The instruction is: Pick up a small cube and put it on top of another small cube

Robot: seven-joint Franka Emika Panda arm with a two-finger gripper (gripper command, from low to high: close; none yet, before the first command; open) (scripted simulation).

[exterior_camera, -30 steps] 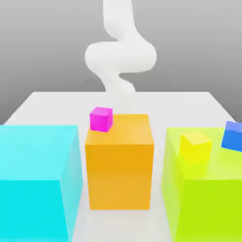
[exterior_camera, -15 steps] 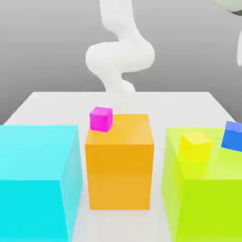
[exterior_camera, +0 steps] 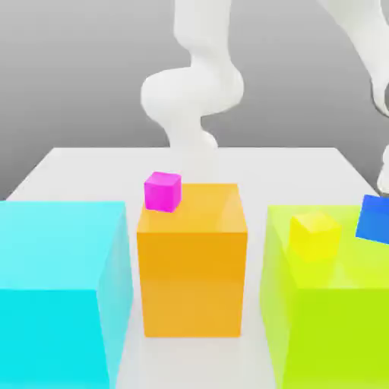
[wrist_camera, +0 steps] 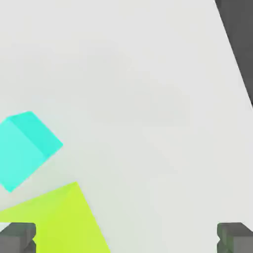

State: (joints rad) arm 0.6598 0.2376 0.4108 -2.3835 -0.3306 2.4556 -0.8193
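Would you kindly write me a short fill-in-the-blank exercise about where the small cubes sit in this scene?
1. The small magenta cube sits on the big ____ block.
2. The small yellow cube sits on the big ____ block.
3. The small blue cube is at the exterior view's ____ edge.
4. The gripper fingers are ____.

Missing words: orange; lime; right; open
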